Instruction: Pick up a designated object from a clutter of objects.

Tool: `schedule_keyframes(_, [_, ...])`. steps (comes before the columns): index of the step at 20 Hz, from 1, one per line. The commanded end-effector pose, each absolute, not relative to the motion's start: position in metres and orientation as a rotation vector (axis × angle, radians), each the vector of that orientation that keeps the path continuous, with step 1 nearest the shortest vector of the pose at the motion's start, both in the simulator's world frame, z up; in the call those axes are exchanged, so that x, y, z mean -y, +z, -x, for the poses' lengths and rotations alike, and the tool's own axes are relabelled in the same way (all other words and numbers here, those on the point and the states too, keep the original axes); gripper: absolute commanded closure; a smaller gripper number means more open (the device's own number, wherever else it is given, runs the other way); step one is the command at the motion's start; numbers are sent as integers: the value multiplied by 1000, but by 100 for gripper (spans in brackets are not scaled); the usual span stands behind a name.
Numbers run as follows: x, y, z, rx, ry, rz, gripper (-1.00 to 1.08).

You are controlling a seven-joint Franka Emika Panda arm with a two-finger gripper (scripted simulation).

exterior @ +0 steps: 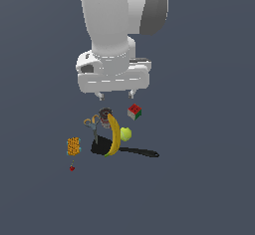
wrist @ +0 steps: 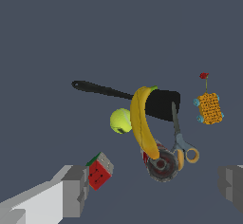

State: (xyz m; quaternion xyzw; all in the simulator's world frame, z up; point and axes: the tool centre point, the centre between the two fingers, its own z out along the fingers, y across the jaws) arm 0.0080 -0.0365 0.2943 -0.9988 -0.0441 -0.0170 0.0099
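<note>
The little yellow-green ball sits right beside the banana, touching it, so grabbing it will be tricky, I think. The gripper hangs high above the banana with its fingers wide apart, holding and touching nothing

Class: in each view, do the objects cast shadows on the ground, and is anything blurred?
Exterior view: flat, even light, no cast shadows under the ball or banana; small items look coarse. Wrist view: equally shadowless, the ball and scissors sharp, nothing blurred.
</note>
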Motion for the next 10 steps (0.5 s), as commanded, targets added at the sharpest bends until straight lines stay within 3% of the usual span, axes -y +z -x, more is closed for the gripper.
schedule_keyframes(1, [36, 279, -11, 235, -49, 3118, -92])
schedule_keyframes(10, [31, 219, -19, 632, -31, 3078, -92])
